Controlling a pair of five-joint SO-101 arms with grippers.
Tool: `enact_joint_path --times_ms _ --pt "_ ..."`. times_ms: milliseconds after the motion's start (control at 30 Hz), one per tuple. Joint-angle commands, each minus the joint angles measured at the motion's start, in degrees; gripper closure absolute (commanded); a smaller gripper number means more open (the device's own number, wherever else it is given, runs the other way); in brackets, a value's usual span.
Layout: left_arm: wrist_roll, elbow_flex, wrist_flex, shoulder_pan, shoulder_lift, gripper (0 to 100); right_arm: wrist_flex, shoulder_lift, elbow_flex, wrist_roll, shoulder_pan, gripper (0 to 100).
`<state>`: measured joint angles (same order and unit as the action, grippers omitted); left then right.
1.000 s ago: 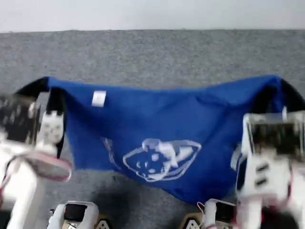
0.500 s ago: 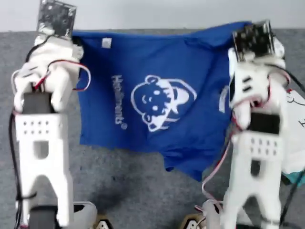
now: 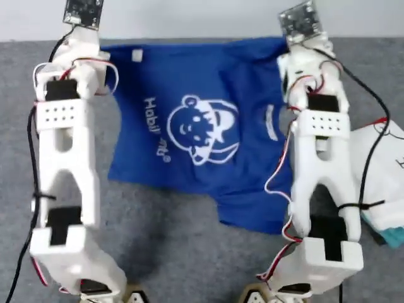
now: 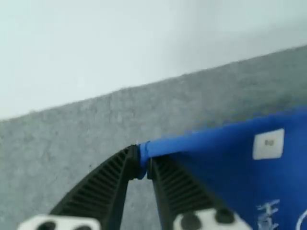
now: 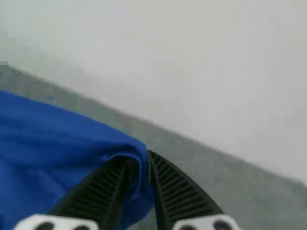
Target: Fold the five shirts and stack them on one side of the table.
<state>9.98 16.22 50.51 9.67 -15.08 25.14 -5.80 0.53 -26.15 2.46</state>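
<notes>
Spreading the blue shirt flat over the grey worktop seems the step in hand, with the left tool and right tool each pinching a far-edge corner, so the next move likely calls for lowering, releasing and folding.

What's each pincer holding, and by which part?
Both grip the blue fabric shirt with white print: left pincer and right pincer each pinch a corner of its far edge.
</notes>
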Motion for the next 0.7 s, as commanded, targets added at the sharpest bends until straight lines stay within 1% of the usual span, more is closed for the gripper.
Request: enact_joint_path --times_ms 0,200,400,533,600,667 --pt "-0.2 5.1 2.4 0.7 -4.1 99 6.3 1.4 2.9 0.2 0.0 99.0" --pt "-0.1 6.9 13.5 -1.6 -6.4 99 21.3 7.8 2.9 0.2 0.2 99.0" --pt "-0.1 6.8 25.8 -1.7 -2.3 99 37.3 18.9 2.9 0.2 -0.1 99.0" --pt "3.4 6.6 35.5 -1.7 0.7 99 47.2 23.9 0.3 0.2 -0.2 99.0" --pt "4.7 6.5 39.7 -1.7 1.2 99 48.5 25.3 -6.0 0.6 -0.2 99.0" --pt "5.0 6.4 41.8 -1.5 1.2 99 45.3 26.9 -15.2 0.6 -0.1 99.0"
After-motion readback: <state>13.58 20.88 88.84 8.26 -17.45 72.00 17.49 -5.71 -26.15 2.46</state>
